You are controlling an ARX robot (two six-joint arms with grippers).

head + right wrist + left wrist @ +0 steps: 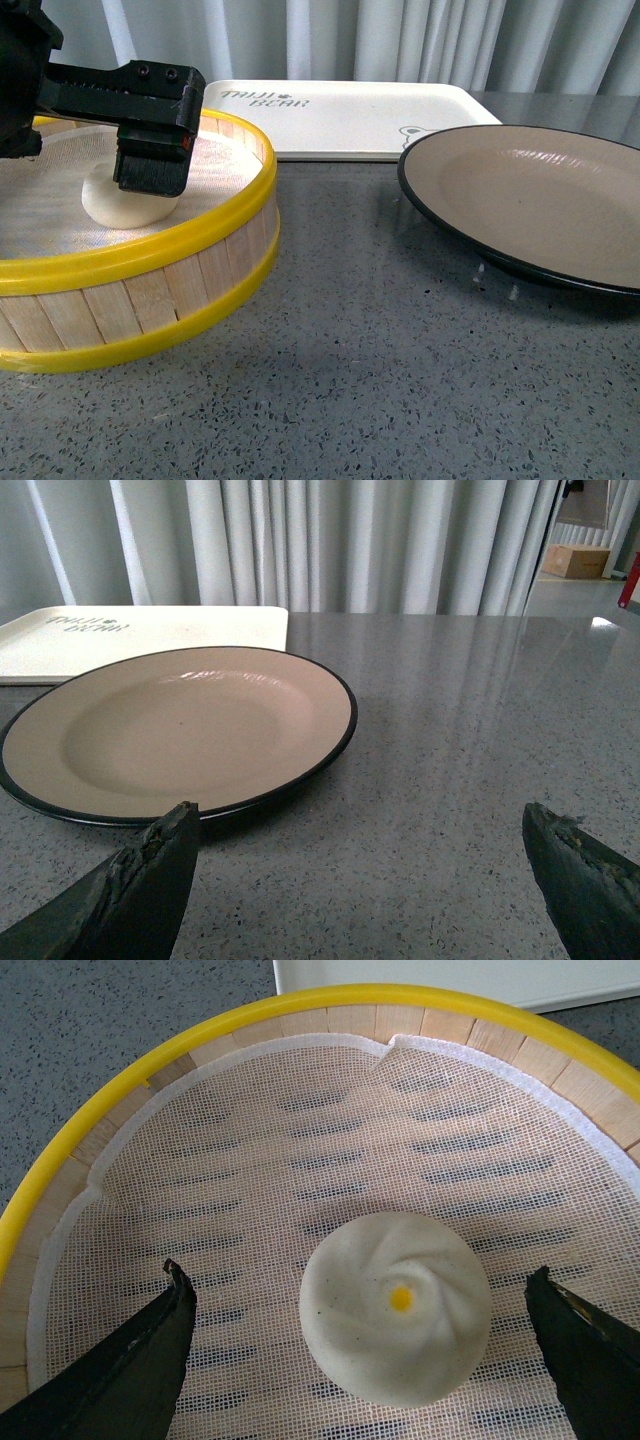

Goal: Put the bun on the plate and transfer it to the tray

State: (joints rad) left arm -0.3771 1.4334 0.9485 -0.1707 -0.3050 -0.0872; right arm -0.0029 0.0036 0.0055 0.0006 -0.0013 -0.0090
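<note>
The white pleated bun [395,1305] with a yellow dot lies on the mesh liner inside the yellow-rimmed steamer basket [130,1070]. My left gripper [360,1275] is open and hangs over the bun, one finger on each side, not touching it. In the front view the left gripper [150,150] partly hides the bun [110,205]. The beige plate with a black rim [540,195] sits empty at the right. The cream tray [350,115] lies behind it. My right gripper [360,815] is open and empty above the table, near the plate [180,730].
The steamer basket [140,280] fills the front left of the speckled grey table [380,380]. The tray [130,635] lies just past the plate. White curtains [400,40] hang behind the table. A cardboard box [575,560] stands far off.
</note>
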